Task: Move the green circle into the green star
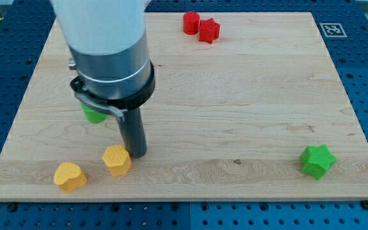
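One green circle (94, 115) is sitting near the board's (248, 96) left edge, mostly hidden by the arm, so its facing cannot be told. One green star (317, 161) is lying near the bottom-right corner. My tip (137, 154), grasping nothing, is touching one of two yellow blocks (117, 160) (69, 177). Two red blocks (191, 22) (209, 30) are touching near the top edge.

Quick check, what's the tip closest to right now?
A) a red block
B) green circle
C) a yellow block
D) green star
C. My tip sits right against the yellow block near the view's bottom left; the green circle is partly hidden behind the arm, and the green star lies far off at the view's right.
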`<state>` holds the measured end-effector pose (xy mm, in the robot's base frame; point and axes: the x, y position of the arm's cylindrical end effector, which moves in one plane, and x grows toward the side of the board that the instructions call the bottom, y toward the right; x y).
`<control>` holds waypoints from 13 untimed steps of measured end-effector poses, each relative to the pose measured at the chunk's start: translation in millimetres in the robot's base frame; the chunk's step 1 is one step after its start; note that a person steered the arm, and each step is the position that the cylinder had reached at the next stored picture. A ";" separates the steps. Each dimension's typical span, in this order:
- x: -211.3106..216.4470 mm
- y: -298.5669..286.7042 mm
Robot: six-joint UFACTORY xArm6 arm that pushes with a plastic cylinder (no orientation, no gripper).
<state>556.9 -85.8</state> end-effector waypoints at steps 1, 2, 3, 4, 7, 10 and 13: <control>3.6 -10.3; -19.6 -28.6; -31.2 -81.4; -49.8 -121.3; -87.5 -76.1; -48.6 -38.2; -55.4 70.0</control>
<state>501.5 -15.9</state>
